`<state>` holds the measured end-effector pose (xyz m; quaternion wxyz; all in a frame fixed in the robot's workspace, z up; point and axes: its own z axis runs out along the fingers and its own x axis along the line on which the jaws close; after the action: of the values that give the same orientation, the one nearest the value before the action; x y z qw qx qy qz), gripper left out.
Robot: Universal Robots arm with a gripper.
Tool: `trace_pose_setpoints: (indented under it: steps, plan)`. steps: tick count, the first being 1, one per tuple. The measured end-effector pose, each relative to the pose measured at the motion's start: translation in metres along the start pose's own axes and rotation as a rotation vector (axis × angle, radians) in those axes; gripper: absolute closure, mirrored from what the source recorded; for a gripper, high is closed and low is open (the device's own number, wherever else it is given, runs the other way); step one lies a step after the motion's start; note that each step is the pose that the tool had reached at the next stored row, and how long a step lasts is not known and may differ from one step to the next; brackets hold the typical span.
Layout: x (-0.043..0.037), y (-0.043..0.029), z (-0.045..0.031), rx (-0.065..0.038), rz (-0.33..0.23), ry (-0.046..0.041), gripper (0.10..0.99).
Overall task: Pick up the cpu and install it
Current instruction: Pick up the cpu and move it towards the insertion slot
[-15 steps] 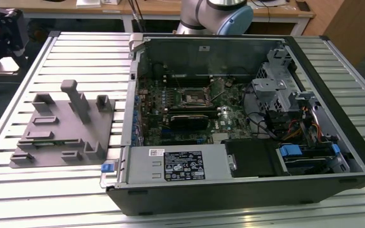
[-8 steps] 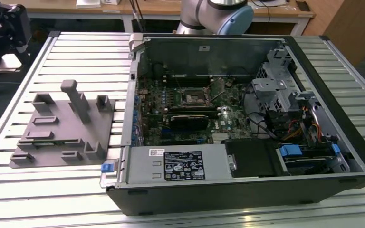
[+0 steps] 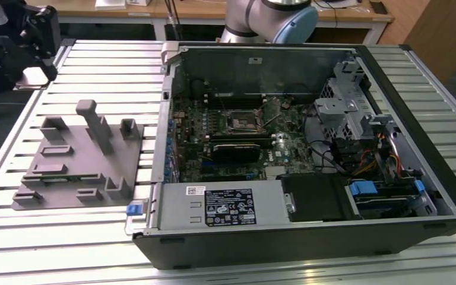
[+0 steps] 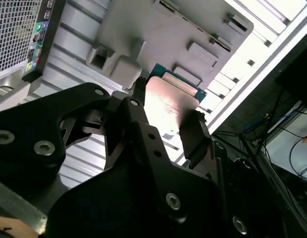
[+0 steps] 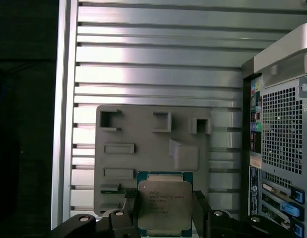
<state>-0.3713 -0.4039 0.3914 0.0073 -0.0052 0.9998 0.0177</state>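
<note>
1. Your black two-fingered gripper (image 5: 165, 213) has its jaws clamped on the small, flat, silvery-grey square cpu (image 5: 163, 201).
2. It hangs above the grey plastic fixture block (image 5: 143, 139); the pick looks done.
3. Installing probably demands level, square alignment with the black metal-framed socket (image 3: 242, 120).

The cpu (image 5: 163, 208) is showing smooth silvery metal, the fixture block (image 5: 148, 148) matt grey plastic, the surface (image 5: 158, 74) glossy ribbed metal.

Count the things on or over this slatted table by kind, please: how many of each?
computer case: 1
grey fixture block: 1
cpu: 1, held in the gripper
memory stick: 1, in the fixture block
Total: 4
</note>
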Motion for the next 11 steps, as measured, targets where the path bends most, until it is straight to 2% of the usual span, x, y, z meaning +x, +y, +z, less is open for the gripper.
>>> trace_pose_setpoints:
  steps: [11]
  plan:
    - [-0.0477,-0.0005,0.0008,-0.001,0.000,-0.0001,0.561]
